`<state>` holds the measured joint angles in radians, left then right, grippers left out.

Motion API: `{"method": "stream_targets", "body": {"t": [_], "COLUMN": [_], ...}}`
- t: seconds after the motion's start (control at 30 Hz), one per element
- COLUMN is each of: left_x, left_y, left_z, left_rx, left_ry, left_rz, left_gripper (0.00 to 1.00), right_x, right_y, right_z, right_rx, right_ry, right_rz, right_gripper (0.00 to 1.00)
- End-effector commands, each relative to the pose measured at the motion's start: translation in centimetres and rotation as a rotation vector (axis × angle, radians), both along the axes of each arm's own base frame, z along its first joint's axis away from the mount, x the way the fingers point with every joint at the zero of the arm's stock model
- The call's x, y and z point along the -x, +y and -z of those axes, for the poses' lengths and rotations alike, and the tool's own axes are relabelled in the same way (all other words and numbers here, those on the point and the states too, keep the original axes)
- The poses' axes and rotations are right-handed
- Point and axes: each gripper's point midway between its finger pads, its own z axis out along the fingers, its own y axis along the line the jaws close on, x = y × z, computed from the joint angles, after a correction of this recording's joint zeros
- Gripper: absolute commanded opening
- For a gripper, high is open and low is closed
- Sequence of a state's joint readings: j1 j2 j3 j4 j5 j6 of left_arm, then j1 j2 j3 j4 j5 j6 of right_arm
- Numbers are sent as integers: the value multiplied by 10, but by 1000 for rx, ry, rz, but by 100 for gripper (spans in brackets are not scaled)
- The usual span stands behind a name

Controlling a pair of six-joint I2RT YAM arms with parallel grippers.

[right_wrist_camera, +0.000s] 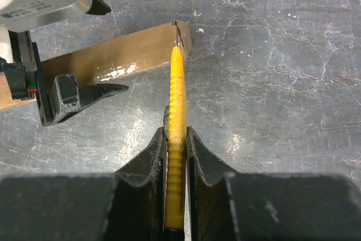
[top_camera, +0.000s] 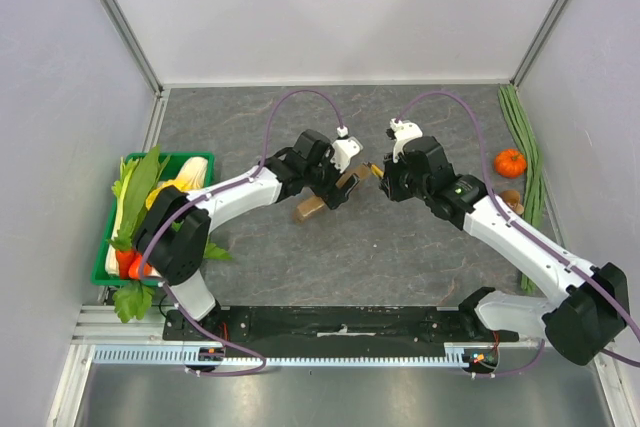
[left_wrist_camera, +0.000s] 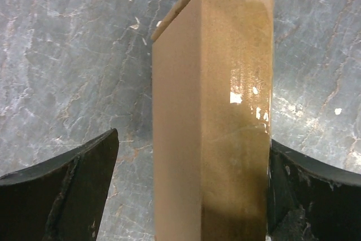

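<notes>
A long brown cardboard box (top_camera: 322,201) lies slanted on the grey table, mid-scene. My left gripper (top_camera: 342,185) is open around the box (left_wrist_camera: 214,111). In the left wrist view the right finger (left_wrist_camera: 304,190) touches the box's side, while the left finger (left_wrist_camera: 73,184) stands apart from it. My right gripper (top_camera: 382,177) is shut on a thin yellow ribbed tool (right_wrist_camera: 177,94). The tool's tip reaches the end of the box (right_wrist_camera: 113,57), close beside the left gripper's finger (right_wrist_camera: 84,91).
A green basket (top_camera: 100,269) of leafy greens, corn and red vegetables stands at the left edge. Along the right wall lie long green stalks (top_camera: 527,142), a small orange pumpkin-like fruit (top_camera: 510,162) and a brown object (top_camera: 512,199).
</notes>
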<state>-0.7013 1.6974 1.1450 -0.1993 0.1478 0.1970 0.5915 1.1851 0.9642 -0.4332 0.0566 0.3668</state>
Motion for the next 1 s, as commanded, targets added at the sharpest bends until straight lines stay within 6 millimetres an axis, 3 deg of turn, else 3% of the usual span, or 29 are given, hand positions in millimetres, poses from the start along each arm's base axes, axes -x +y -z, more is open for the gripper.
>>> {"method": "stream_targets", "body": {"t": [0.0,0.27,0.47,0.57,0.97], "left_x": [9,-4,-16,-17,-11], "left_y": [-3,5,16,20,22], "left_z": [2,-8,-34,-43,-51], "left_rx": [7,-5,79,112,141], "left_ry": [98,82,94,102,112], "left_rz": [1,-61,-130,-135,-115], "left_gripper": [98,98,98,97,90], "right_x": [-13,-17,-23,-26,-26], "right_y": [8,7,6,7,8], "right_z": [-17,-20,-35,-43,-45], "right_rx": [-44,-60,-72,-80,-83], "right_ry": [-49,-67,-102,-118,-120], "right_rz": [9,39,62,63,59], "right_gripper": [0,0,0,0,0]}}
